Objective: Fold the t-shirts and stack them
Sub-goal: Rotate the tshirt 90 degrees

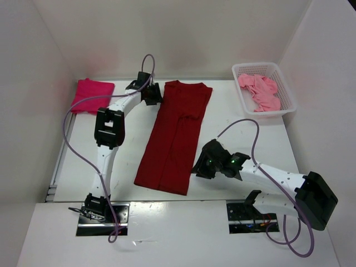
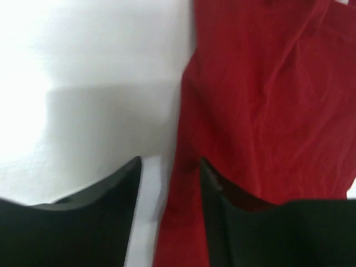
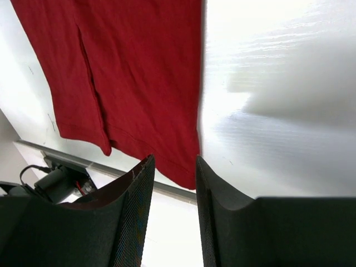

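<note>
The left gripper (image 2: 169, 167) is seen partway open at the eleven o'clock edge of the dark red shirt (image 1: 175, 139). The right gripper (image 3: 174, 164) is seen likewise parted at its five o'clock corner.

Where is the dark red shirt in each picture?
Top view: the shirt lies flat in the middle.
Left wrist: the shirt fills the right half.
Right wrist: the shirt fills the upper left, with its hem low down.
Shared landmark: the white table beside the shirt's long edge, in every view.
</note>
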